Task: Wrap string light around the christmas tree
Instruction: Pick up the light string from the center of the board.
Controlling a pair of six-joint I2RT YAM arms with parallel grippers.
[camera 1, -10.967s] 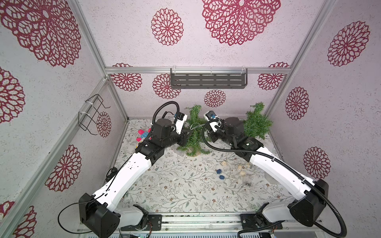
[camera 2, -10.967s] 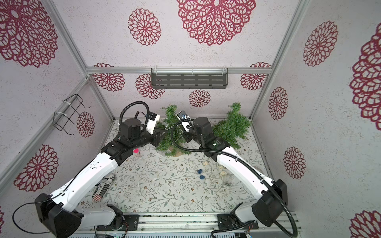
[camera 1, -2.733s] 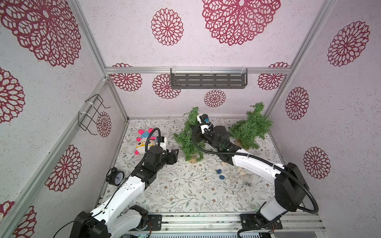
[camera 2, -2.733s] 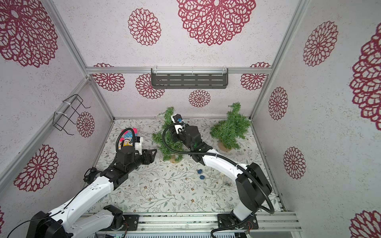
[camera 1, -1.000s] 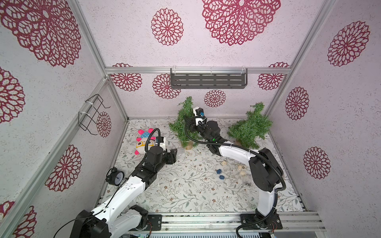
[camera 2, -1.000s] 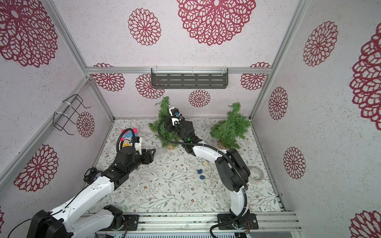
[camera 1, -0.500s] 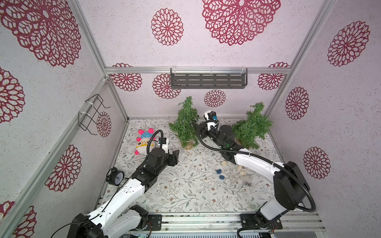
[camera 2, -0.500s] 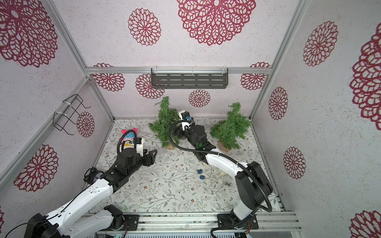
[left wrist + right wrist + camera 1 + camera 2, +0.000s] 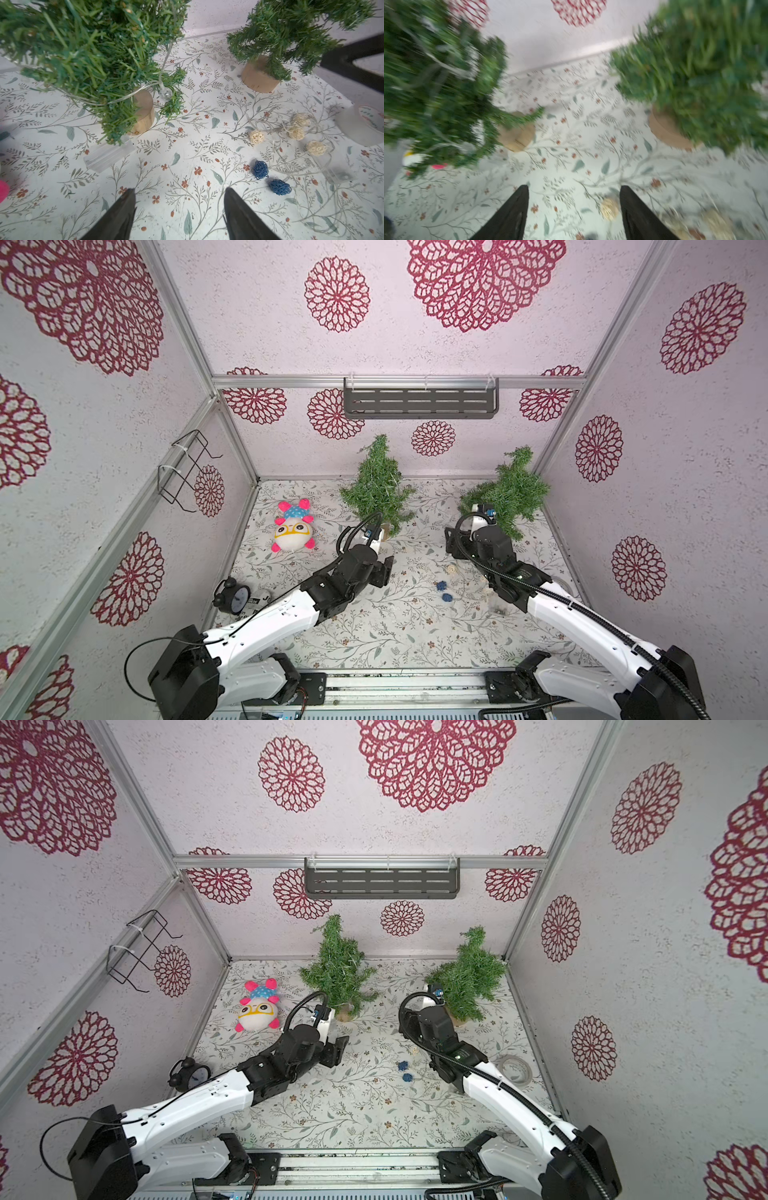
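The christmas tree (image 9: 376,489) (image 9: 337,969) stands upright on a wooden stub at the back middle. A clear string light (image 9: 164,94) winds through its branches, and its clear battery box (image 9: 109,154) lies beside the stub. My left gripper (image 9: 385,569) (image 9: 178,190) hovers low in front of this tree, open and empty. My right gripper (image 9: 450,540) (image 9: 574,187) is open and empty too, in front of a second tree (image 9: 512,493) at the back right. The right wrist view is blurred.
A loose wire with straw balls (image 9: 297,127) and blue balls (image 9: 444,591) lies at mid-right. A tape roll (image 9: 515,1070) sits by the right wall. A plush toy (image 9: 293,526) and an alarm clock (image 9: 232,597) are at the left. A grey shelf (image 9: 419,403) hangs on the back wall.
My right gripper has pulled away from the tree with the lights, to the right and nearer the front. The left gripper has shifted a little toward the table's middle.
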